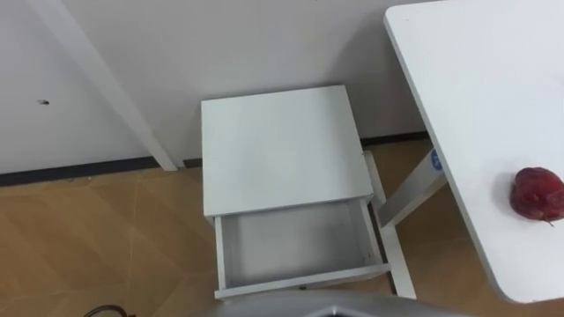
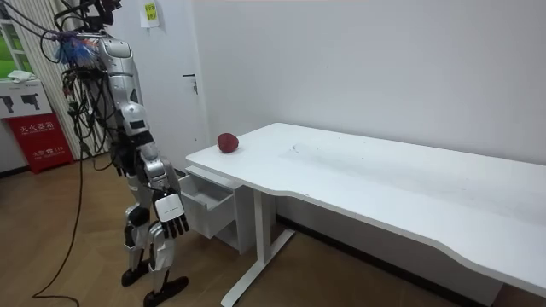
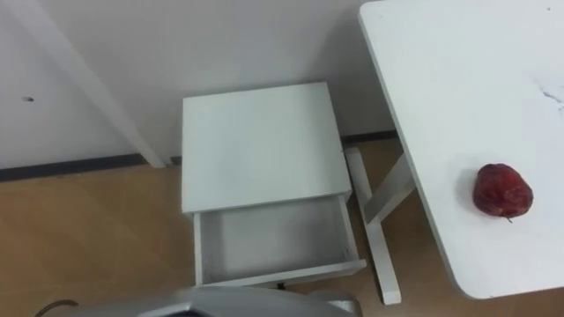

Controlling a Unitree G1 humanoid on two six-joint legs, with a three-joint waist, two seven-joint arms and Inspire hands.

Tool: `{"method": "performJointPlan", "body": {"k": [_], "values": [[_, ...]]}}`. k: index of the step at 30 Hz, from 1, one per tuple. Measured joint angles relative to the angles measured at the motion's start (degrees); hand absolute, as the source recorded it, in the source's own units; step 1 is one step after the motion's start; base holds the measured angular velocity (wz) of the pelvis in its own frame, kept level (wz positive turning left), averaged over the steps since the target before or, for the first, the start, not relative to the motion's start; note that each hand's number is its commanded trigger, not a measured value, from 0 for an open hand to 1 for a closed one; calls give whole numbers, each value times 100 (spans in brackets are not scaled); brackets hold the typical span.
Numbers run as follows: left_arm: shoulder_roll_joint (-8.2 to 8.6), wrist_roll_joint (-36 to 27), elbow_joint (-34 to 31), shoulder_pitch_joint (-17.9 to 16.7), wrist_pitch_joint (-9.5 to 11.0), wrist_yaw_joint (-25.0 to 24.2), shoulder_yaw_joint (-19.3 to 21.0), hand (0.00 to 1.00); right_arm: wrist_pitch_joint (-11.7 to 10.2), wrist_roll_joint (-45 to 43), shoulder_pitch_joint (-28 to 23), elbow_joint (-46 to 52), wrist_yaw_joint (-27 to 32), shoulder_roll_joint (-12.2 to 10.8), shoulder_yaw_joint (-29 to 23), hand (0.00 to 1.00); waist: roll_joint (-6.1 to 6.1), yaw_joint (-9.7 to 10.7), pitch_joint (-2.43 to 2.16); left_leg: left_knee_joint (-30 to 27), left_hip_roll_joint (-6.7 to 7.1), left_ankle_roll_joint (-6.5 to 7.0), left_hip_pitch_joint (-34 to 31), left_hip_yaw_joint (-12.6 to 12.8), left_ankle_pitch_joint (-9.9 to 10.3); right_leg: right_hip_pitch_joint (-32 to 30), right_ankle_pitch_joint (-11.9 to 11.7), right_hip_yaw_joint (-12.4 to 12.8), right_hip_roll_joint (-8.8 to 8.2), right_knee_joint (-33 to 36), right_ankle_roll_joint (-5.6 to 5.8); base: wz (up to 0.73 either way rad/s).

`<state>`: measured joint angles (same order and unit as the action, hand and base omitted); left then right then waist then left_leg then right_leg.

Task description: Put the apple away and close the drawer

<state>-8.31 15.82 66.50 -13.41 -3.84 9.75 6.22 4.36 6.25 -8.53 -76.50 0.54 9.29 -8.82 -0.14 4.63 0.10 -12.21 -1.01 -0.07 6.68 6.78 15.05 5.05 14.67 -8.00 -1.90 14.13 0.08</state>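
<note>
A dark red apple lies on the white table near its front edge, to my right. Straight ahead, a small white cabinet stands against the wall. Its drawer is pulled out toward me, and nothing lies inside. In the room view I stand facing the cabinet, with the apple at the table's near corner. My right hand hangs by my hip, well short of the apple, with relaxed fingers that hold nothing.
The table's white leg and foot stand close beside the drawer's right side. A white door frame is set in the wall to the left. Wooden floor spreads left of the cabinet.
</note>
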Motion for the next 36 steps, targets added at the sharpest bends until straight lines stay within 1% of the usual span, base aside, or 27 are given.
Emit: {"method": "performJointPlan", "body": {"k": [2,3,4,5,6,7,8,10,11,13,14,15,16,17,19,21,24,26,27,28,29,30,31,33,34,35,36], "values": [[0,2,2,2,12,65,0,0,-5,326,6,11,118,-11,-147,0,0,0,3,2,-4,0,16,9,0,8,0,6,1,71,0,0],[-1,3,3,2,23,102,2,0,-37,706,5,24,223,-38,-337,0,-19,20,14,7,-5,0,46,19,0,48,0,9,2,69,0,0],[0,0,38,-2,41,104,6,0,-87,1063,-8,36,321,-60,-524,0,-5,19,29,6,-6,0,77,38,0,81,0,15,2,66,0,0],[5,-5,58,-9,46,104,15,0,-99,1250,-18,54,386,-72,-625,0,-8,19,27,3,-7,0,89,50,0,94,0,16,2,66,0,0],[14,-5,94,-16,48,110,53,0,-131,1696,-50,99,495,-80,-756,0,-17,21,22,-3,-7,0,94,58,1,98,0,13,0,65,0,0],[14,-6,106,-19,47,113,60,0,-147,2012,-55,104,596,-78,-889,0,-27,55,27,-7,-6,0,83,58,1,55,0,11,-2,63,0,0],[14,-20,105,-16,48,125,79,0,-177,2149,-61,108,658,-82,-990,0,-31,68,25,-6,-6,0,78,62,2,43,1,20,-1,64,0,0],[18,-60,102,-69,68,207,252,0,-220,2842,-102,282,944,-89,-1545,0,-24,173,20,-2,-6,4,68,68,5,10,8,34,0,51,4,-2],[18,-60,100,-75,79,245,322,0,-252,3015,-122,352,1020,-89,-1674,0,-22,194,19,-1,-6,4,64,74,5,3,8,38,0,52,4,-4],[12,-67,100,-130,202,431,564,0,-459,3671,-214,594,1334,-80,-2093,0,-5,290,5,2,-5,4,57,96,4,-24,8,72,1,76,4,-6],[13,-70,100,-139,220,479,608,0,-514,3837,-227,652,1412,-78,-2182,0,0,306,0,5,-5,5,58,110,4,-36,8,88,3,80,4,-10],[12,-75,100,-141,260,552,669,0,-618,4139,-251,764,1572,-76,-2259,0,2,329,-5,7,-6,5,49,129,3,-58,7,108,5,92,5,-11],[12,-79,99,-155,291,595,712,0,-697,4347,-281,802,1677,-74,-2375,0,4,349,-31,5,-6,6,20,151,3,-109,7,136,6,118,4,-11],[11,-97,79,-153,295,600,714,0,-714,4425,-286,824,1761,-74,-2421,0,5,353,-32,2,-6,6,11,170,3,-134,7,152,5,149,4,-12],[16,-183,-12,-153,313,600,712,0,-754,4636,-274,1026,2055,-77,-2474,0,-11,336,-61,-5,-6,7,-12,255,2,-220,6,238,7,243,5,-20],[16,-176,-13,-142,319,600,712,0,-784,4653,-274,1171,2230,-79,-2584,0,-4,356,-66,-20,-4,7,5,290,2,-223,6,293,10,266,5,-17],[2,-184,-8,-130,432,600,703,0,-875,4765,-284,1414,2509,-79,-2627,0,-17,369,-57,-41,-4,7,10,332,2,-221,5,314,9,271,5,-5],[0,-192,-6,-160,481,599,676,0,-882,4769,-308,1771,2762,-96,-2621,0,-28,355,-56,-37,-3,7,20,341,2,-230,6,316,5,278,7,-4],[-1,-293,-8,-217,533,596,645,0,-906,4767,-322,2117,2964,-94,-2621,0,-29,332,-54,-38,-1,7,23,393,2,-280,21,370,3,291,13,-18],[-7,-401,-6,-259,560,592,647,0,-1045,4758,-314,2394,3123,-95,-2613,0,-38,305,-49,-47,-1,7,14,404,2,-311,25,419,9,304,15,-18],[-17,-441,-5,-272,571,587,648,0,-1121,4747,-305,2509,3193,-94,-2615,0,-50,300,-49,-47,-1,7,13,404,2,-313,25,426,11,304,15,-6],[-42,-527,-4,-295,600,575,647,0,-1272,4735,-281,2694,3361,-93,-2603,0,-80,287,-49,-47,0,7,14,400,2,-310,25,446,17,303,18,0],[-63,-581,-7,-293,637,565,646,0,-1382,4704,-265,2820,3508,-85,-2532,0,-104,267,-37,-47,-1,8,29,400,1,-314,22,465,23,294,23,4],[-71,-616,-10,-343,683,530,630,0,-1439,4654,-238,3137,3720,-78,-2397,0,-138,242,-34,-46,-3,9,-11,406,1,-373,11,483,33,296,35,-5],[-71,-614,-11,-386,689,476,597,0,-1463,4521,-178,3375,3848,-70,-2394,0,-132,249,-24,-51,-4,10,-67,406,0,-437,-26,493,37,286,36,-10],[-73,-612,-14,-393,690,465,593,0,-1505,4488,-162,3485,3890,-64,-2391,0,-130,257,-29,-58,-5,14,-108,395,-2,-467,-40,489,36,278,37,-5],[-93,-612,-34,-393,694,461,576,0,-1606,4439,-146,3648,4002,-54,-2371,0,-132,257,-27,-60,-4,23,-162,390,-7,-517,-60,477,35,267,37,0]]}}
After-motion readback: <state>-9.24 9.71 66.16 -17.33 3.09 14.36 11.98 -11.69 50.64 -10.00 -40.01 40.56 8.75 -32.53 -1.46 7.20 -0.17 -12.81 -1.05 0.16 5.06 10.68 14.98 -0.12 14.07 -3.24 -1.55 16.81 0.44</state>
